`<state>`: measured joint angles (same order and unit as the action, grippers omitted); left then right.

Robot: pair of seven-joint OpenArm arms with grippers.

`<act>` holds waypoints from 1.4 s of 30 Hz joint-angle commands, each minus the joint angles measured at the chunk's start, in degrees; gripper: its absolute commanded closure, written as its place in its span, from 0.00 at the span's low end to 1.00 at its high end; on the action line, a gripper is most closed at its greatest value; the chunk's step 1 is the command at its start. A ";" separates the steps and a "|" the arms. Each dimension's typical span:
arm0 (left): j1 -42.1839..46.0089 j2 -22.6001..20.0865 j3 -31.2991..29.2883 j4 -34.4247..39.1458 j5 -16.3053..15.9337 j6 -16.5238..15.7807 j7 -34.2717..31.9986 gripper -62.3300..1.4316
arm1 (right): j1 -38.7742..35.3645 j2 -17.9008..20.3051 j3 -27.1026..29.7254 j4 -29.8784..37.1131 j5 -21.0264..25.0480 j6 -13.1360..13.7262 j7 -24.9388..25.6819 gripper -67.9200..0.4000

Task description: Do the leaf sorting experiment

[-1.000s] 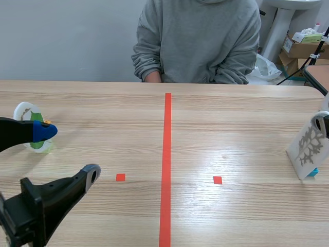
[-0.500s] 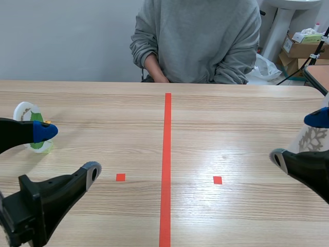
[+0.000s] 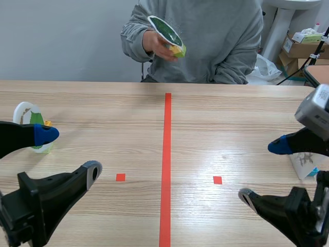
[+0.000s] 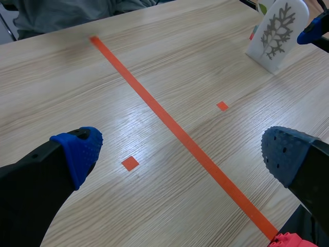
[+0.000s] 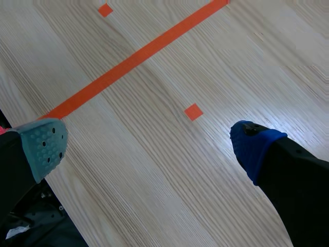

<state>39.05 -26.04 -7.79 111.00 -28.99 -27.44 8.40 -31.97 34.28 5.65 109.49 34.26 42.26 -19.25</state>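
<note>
Across the table a person's hand holds up a round card with a dark green leaf (image 3: 163, 30) on a yellow-green base. A white round card with a light green leaf (image 3: 30, 119) stands at the far left, just behind my left gripper (image 3: 69, 153), which is open and holds nothing. At the right edge stands a white card with a grey branching leaf (image 3: 304, 161), clearer in the left wrist view (image 4: 274, 34); my arm partly hides it. My right gripper (image 3: 262, 171) hovers open beside it. In both wrist views, left (image 4: 180, 152) and right (image 5: 148, 145), only wood marked with orange-red tape lies between the fingers.
An orange-red tape line (image 3: 166, 154) runs down the table's middle, with a small square mark (image 3: 120, 177) on each side. The person sits at the far edge. Cardboard boxes (image 3: 302, 47) stand off the table at the back right.
The person's hand has come up holding the dark green leaf card. My right arm has moved in from the right edge toward the middle, now covering part of the white card. The left arm has stayed put.
</note>
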 commanded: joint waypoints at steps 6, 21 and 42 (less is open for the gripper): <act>-0.17 0.26 -0.07 0.44 -0.37 -0.15 -0.83 0.00 | 0.39 0.31 0.96 0.35 0.83 0.46 0.76 0.00; -0.17 0.26 -0.04 0.44 -0.37 -0.15 -0.85 0.00 | 0.39 0.28 0.96 0.35 1.29 0.46 1.44 0.00; -0.17 0.26 -0.04 0.44 -0.37 -0.15 -0.85 0.00 | 0.42 0.28 0.96 0.35 1.29 0.46 1.62 0.00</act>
<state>39.05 -26.04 -7.79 111.00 -28.97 -27.44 8.38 -31.97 34.28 5.67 109.49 34.94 42.28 -18.28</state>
